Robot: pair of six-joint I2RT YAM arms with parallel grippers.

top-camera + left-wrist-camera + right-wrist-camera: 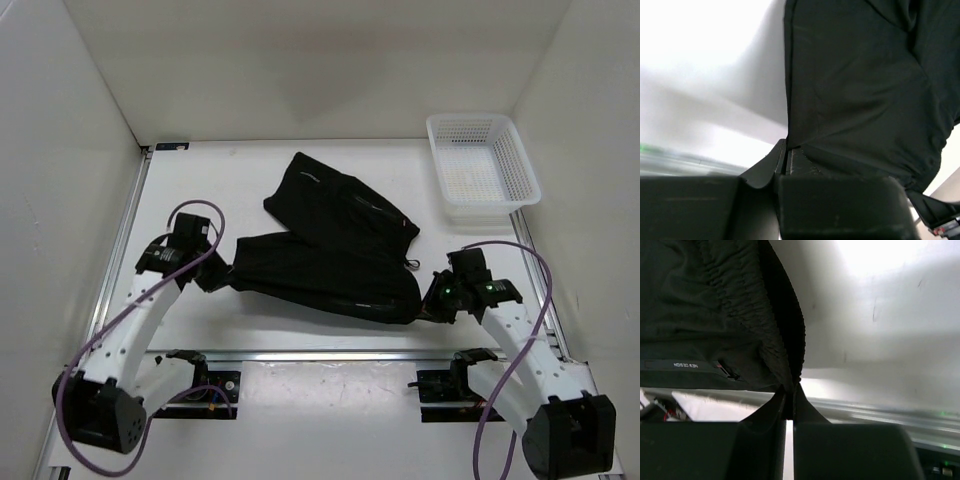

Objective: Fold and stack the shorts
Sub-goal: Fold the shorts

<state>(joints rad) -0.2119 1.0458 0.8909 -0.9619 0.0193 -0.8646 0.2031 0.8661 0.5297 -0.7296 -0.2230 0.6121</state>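
One pair of black shorts lies spread on the white table. The near side of the shorts stretches left to right between my two grippers. My left gripper is shut on their left edge; in the left wrist view the jaws pinch the hem of the black fabric. At the right end, my right gripper is shut on the gathered elastic waistband, its fingertips closed on the cloth. The other leg of the shorts lies behind, angled toward the back left.
A white mesh basket stands at the back right of the table. White walls close in the left, back and right sides. A metal rail runs along the near edge by the arm bases.
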